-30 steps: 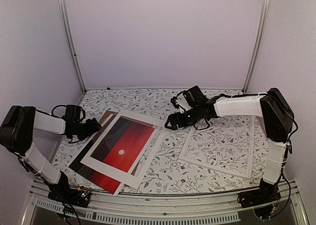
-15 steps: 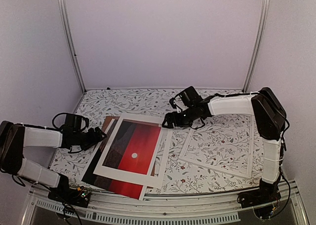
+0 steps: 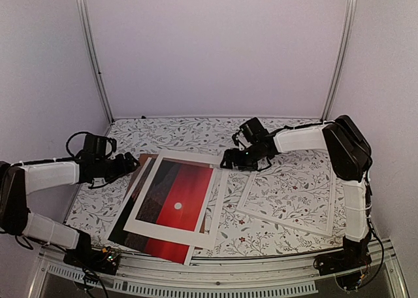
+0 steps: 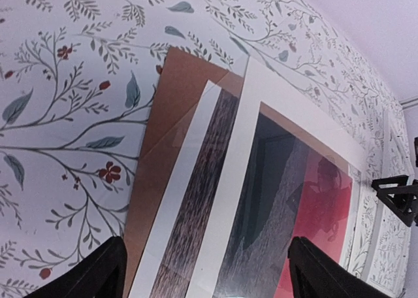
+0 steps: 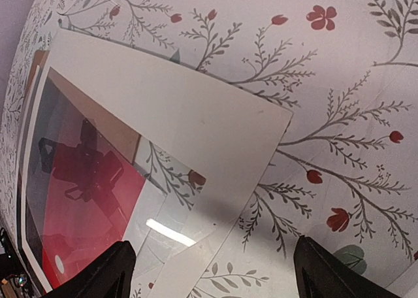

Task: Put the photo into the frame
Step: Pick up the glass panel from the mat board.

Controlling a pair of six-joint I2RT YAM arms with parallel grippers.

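Left pincer (image 3: pixel 133 161) drawn back, released, right pincer (image 3: pixel 226 161) released, photo (image 3: pixel 188 188) red, white sun

The photo (image 3: pixel 183 190), the white window mat (image 3: pixel 196 159) over it and the brown backing board (image 3: pixel 141 162) under it swung together on the bench (image 3: pixel 287 174), their near end sliding to the right, so the stack lay straighter. The left arm's raised elbow dropped low. The left hand (image 3: pixel 132 160) pushed in toward the stack's far left corner, then lifted slightly back. The right arm's elbow drew inward.
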